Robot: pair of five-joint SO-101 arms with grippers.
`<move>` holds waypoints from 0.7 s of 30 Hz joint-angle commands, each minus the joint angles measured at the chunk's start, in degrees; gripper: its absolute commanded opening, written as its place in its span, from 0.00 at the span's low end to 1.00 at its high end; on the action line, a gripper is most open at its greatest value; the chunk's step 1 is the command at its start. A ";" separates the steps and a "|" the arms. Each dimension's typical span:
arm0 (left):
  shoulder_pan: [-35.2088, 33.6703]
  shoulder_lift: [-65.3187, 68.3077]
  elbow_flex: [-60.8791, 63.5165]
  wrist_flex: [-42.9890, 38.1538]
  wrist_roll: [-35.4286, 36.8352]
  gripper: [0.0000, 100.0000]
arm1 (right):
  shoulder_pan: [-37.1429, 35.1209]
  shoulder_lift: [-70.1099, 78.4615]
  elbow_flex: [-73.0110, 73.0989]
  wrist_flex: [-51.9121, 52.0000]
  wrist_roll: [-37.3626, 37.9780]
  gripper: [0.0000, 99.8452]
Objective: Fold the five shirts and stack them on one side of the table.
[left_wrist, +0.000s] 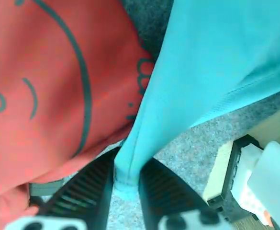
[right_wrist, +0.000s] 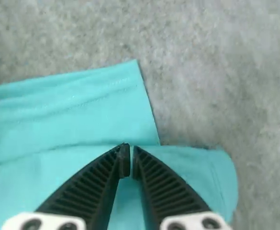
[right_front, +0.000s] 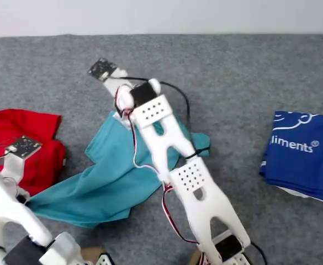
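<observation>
Teal shirt (right_front: 109, 179) lies rumpled on the grey table (right_front: 233, 72), red shirt (right_front: 34, 132) beside it, folded blue shirt (right_front: 305, 152) well apart | left gripper (left_wrist: 126, 184) pinches its hem | right gripper (right_wrist: 130, 158) hovers over its far edge

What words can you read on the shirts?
On the blue shirt: white lettering, cut off at the fold; no whole word reads.
On the red shirt: dark drawn lines and a few letters by its edge, too bent to read.
On the teal shirt: no print seen.
</observation>
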 commanded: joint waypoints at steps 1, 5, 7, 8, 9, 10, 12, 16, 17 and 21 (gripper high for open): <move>0.09 -2.20 -2.07 0.88 0.35 0.00 | -0.31 -0.13 -3.43 -3.47 -0.44 0.13; 0.09 -2.11 -2.07 0.88 0.35 0.00 | -1.01 0.13 -2.73 -7.08 -4.57 0.15; 0.18 -2.11 -2.07 0.88 0.35 0.00 | -1.71 -0.04 0.35 -8.40 -4.48 0.15; 0.18 -2.11 -2.07 0.88 0.35 0.00 | -1.80 -0.04 2.02 -8.75 -4.48 0.15; 0.26 -2.11 -2.07 0.88 0.35 0.00 | -2.15 -0.04 3.52 -9.19 -4.57 0.15; 0.26 -2.11 -2.07 0.88 0.35 0.00 | -2.42 -0.04 4.84 -9.71 -4.57 0.15; 0.26 -2.11 -2.07 0.88 0.35 0.00 | -2.68 -0.04 7.38 -10.95 -4.57 0.15; 0.26 -2.11 -2.07 0.88 0.35 0.00 | -2.95 -0.48 12.22 -13.32 -4.57 0.15; 0.26 -2.11 -2.07 0.88 0.35 0.00 | -2.95 -0.48 12.48 -13.49 -4.48 0.15; 0.18 -2.11 -2.07 0.88 0.35 0.00 | -2.95 -0.48 12.40 -12.79 -4.48 0.15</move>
